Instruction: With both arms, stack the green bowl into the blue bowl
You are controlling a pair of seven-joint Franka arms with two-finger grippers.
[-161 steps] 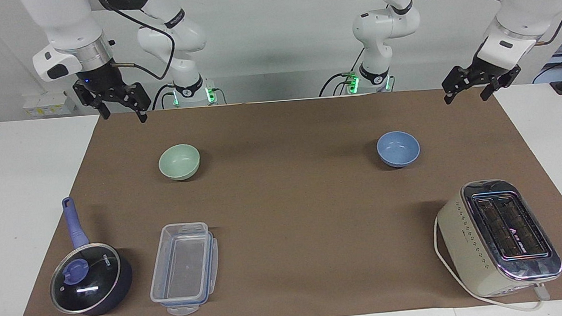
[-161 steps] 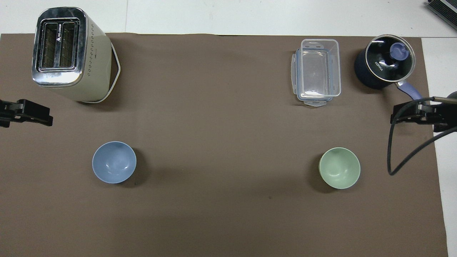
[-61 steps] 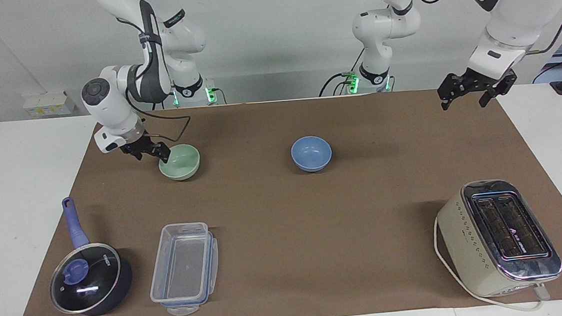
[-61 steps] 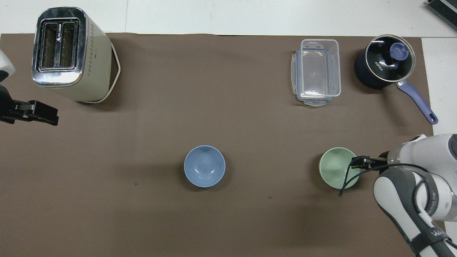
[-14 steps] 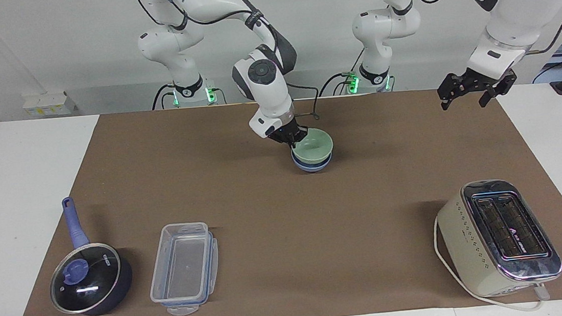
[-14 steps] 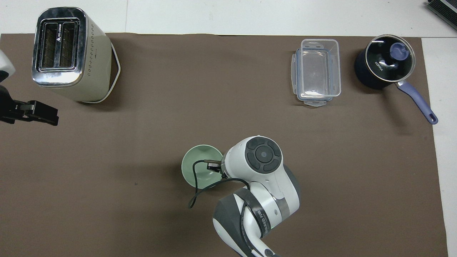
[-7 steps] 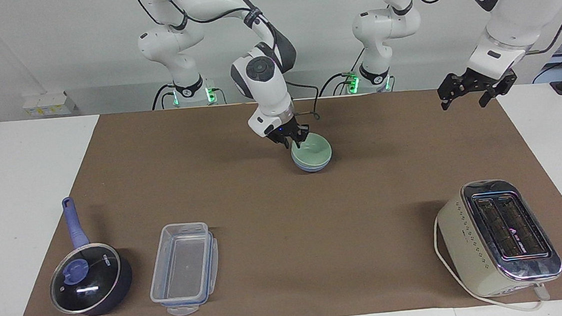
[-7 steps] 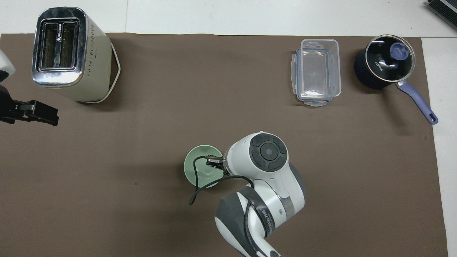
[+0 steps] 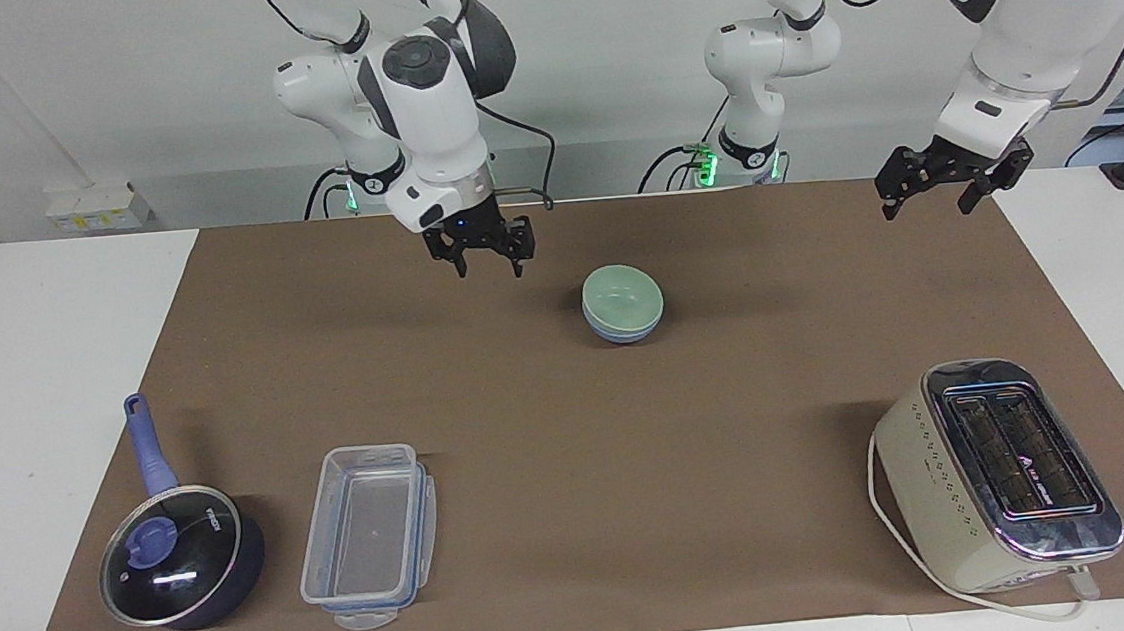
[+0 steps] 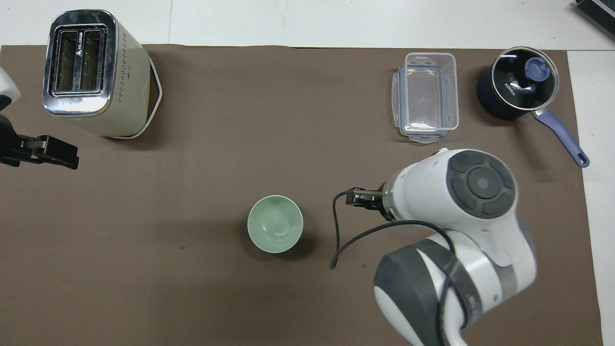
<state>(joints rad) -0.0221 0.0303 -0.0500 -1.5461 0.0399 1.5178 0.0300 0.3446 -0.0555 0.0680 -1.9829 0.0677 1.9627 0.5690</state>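
Since a second ago the right gripper [image 9: 487,258] has let go of the green bowl [image 9: 622,300] and lifted away toward the right arm's end of the desk [image 9: 42,336]; it now hangs over bare brown mat [image 9: 575,475], well apart from the bowls, with its fingers spread and nothing between them. From overhead the right arm's wrist covers most of that gripper, so only a dark tip [image 10: 359,197] shows there.

Nested inside the blue bowl [image 9: 614,332], the green bowl sits upright near the middle of the mat. In the facing view only a thin blue band shows under the green rim; from overhead the green bowl [image 10: 275,223] hides the blue one entirely.

Over the mat's edge at the left arm's end, the left gripper [image 9: 932,199] waits, raised, its fingers apart and empty, as it was earlier.

A cream toaster [image 9: 998,475] stands farther from the robots at the left arm's end. Toward the right arm's end, also farther from the robots than the bowls, lie a clear plastic container [image 9: 369,534] and, beside it, a dark blue lidded saucepan [image 9: 178,554]. The saucepan's handle points toward the robots. None of these three has shifted.
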